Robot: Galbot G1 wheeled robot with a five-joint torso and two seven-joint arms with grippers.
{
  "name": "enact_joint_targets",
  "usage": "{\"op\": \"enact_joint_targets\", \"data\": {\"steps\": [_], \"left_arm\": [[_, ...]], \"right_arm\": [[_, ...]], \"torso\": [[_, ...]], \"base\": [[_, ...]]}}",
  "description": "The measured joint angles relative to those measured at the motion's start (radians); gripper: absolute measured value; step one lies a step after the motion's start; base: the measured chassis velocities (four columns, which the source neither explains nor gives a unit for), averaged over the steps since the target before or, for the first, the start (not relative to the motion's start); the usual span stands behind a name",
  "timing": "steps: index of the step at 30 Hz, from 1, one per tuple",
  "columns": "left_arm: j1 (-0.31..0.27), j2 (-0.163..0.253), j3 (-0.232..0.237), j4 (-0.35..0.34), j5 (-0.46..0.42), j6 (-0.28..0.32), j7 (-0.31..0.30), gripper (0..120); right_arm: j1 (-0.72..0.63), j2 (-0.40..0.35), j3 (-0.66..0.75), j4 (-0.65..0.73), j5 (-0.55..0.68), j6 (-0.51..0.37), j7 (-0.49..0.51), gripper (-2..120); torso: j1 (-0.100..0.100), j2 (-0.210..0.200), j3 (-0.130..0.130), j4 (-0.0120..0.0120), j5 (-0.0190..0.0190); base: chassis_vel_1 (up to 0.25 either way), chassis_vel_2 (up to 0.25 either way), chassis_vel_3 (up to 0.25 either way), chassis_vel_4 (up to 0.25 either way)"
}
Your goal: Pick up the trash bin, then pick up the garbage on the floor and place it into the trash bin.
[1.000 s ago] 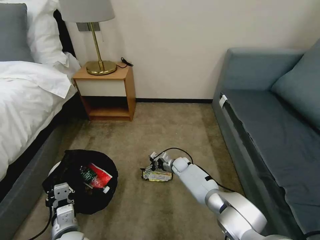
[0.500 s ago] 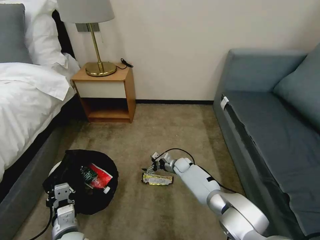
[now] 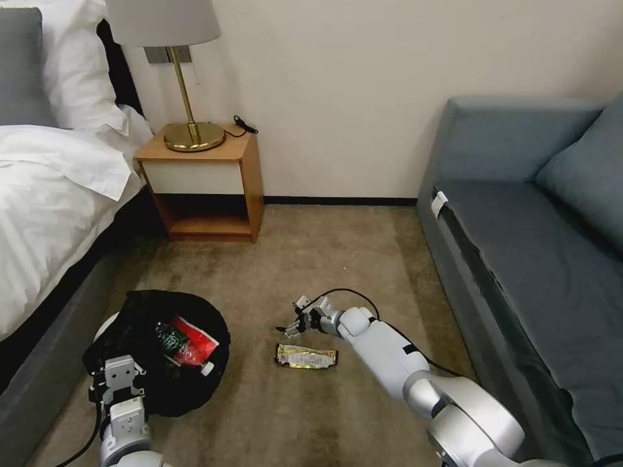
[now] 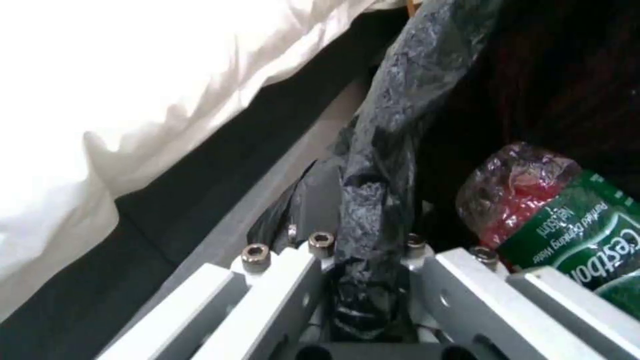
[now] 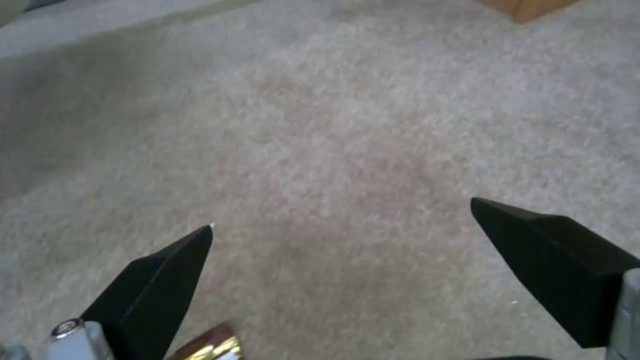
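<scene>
Head view: trash bin (image 3: 158, 353) low on the left, on the carpet (image 3: 311, 259) close beside the bed (image 3: 45, 194), white wall under a crinkled black bag (image 3: 139, 311) folded over the rim; inside, a red-and-white packet (image 3: 193, 340) and a small bottle (image 3: 170, 338) with a green label, lying together. Left gripper (image 3: 120, 379) at the bin's near rim, clamped on the bag edge. Gold-and-white wrapper (image 3: 306, 356) flat on the carpet, right of the bin and apart from it. Right gripper (image 3: 290, 328) just beyond the wrapper, not touching it, jaws spread and holding nothing. Wooden nightstand (image 3: 201, 185) with a brass lamp (image 3: 188, 78) against the wall, blue-grey sofa (image 3: 519, 259) along the right. Left wrist view: left gripper (image 4: 370, 280) pinching a fold of the black bag (image 4: 393, 125) between its fingers; bottle (image 4: 587, 240) with its green label and some red plastic inside the bin; white bedding (image 4: 133, 75) alongside. Right wrist view: right gripper (image 5: 340, 220) with black fingertips (image 5: 167, 270) wide apart over bare carpet (image 5: 347, 125), a corner of the wrapper (image 5: 217, 345) at the frame's edge.
</scene>
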State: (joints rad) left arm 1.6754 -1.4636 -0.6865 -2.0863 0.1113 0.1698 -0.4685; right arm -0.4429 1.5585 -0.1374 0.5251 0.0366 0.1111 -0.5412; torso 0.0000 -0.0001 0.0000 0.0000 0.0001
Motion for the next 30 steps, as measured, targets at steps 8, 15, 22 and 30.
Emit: {"op": "enact_joint_targets", "data": {"steps": [8,15,22,30], "left_arm": [[0.009,0.013,-0.009,-0.067,-0.026,0.017,0.001,0],[0.050,0.014,-0.005,-0.136,-0.028,0.021,0.000,0],[0.042,0.021,-0.015,-0.131,-0.048,0.020,-0.007,0],[0.019,0.043,-0.059,-0.100,-0.079,0.027,-0.010,0]], "right_arm": [[-0.025,-0.048,-0.030,0.106,0.045,-0.030,0.025,100],[-0.061,-0.129,-0.154,0.285,0.214,-0.124,0.041,100],[-0.083,-0.156,-0.234,0.354,0.301,-0.174,0.049,100],[-0.110,-0.171,-0.313,0.419,0.395,-0.276,0.097,100]], "torso": [[0.000,0.000,0.000,0.0000,0.0000],[0.000,0.000,0.000,0.0000,-0.0003],[0.000,0.000,0.000,0.0000,-0.0001],[0.000,0.000,0.000,0.0000,-0.0003]], "base": [[-0.007,0.008,0.009,-0.013],[0.000,0.000,0.000,0.000],[0.000,0.000,0.000,0.000],[0.000,0.000,0.000,0.000]]}}
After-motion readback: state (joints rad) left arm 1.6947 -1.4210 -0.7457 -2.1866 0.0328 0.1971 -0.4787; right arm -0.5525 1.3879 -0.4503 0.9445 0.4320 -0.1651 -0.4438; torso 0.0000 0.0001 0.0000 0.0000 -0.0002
